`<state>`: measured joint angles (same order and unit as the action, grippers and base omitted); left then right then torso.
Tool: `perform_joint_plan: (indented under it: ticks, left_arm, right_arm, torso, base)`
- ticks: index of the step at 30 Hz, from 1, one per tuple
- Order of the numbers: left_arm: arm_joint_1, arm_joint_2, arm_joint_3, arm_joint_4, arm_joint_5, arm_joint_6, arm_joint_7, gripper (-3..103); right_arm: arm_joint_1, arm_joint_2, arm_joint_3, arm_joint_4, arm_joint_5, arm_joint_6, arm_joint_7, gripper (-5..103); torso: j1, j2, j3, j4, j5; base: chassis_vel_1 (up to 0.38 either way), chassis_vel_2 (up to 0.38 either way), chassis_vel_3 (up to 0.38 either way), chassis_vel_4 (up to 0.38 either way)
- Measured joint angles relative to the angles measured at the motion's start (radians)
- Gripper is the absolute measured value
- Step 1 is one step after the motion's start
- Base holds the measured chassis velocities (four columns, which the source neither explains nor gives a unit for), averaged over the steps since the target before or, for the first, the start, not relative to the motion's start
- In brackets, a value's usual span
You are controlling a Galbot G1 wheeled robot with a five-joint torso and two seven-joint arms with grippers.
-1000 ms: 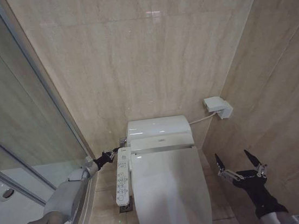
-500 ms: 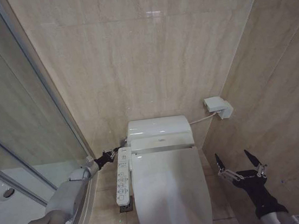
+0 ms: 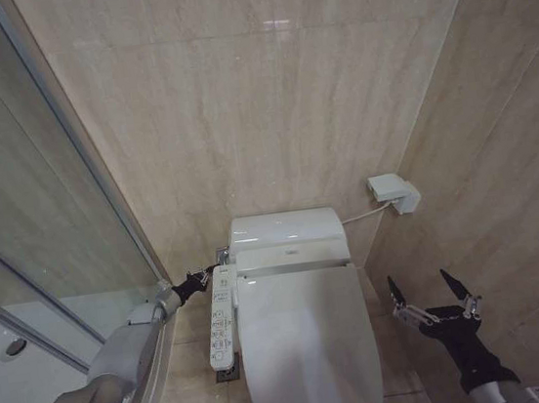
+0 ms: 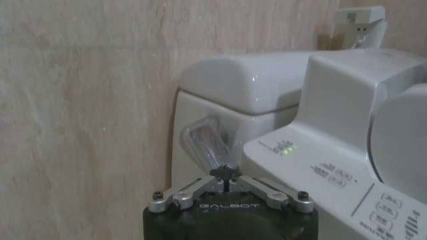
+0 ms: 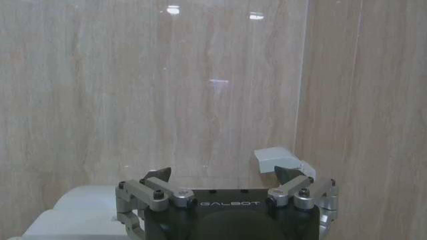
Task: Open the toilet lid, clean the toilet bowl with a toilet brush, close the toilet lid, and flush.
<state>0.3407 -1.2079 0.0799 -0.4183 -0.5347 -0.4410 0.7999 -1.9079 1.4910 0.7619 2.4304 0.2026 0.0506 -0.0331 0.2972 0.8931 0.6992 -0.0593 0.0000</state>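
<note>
Toilet lid (image 3: 308,354) down flat over the bowl. Left gripper (image 3: 206,273) clenched at the tank's side, roughly ten o'clock from the lid — apparently against the chrome flush lever (image 4: 208,141). Right gripper (image 3: 433,296) spread wide, idle at three o'clock.

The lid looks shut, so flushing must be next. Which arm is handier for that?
Probably the left: its gripper, fingers closed, sits beside the tank's chrome flush lever. The right gripper hangs open away from the toilet.

Toilet bowl (image 3: 255,241) on tiled floor (image 3: 190,393)
</note>
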Motion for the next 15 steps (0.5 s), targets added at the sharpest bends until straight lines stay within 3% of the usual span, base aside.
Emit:
perform_joint_plan:
  ticks: [15]
  left_arm:
    - [-0.008,-0.017,-0.018,0.022,0.004,0.024,-0.019,0]
  right_arm:
    - [0.000,0.000,0.000,0.000,0.000,0.000,0.000,100]
  torso:
    - [0.000,0.000,0.000,-0.0003,-0.0001]
  base:
    - [0.000,0.000,0.000,0.000]
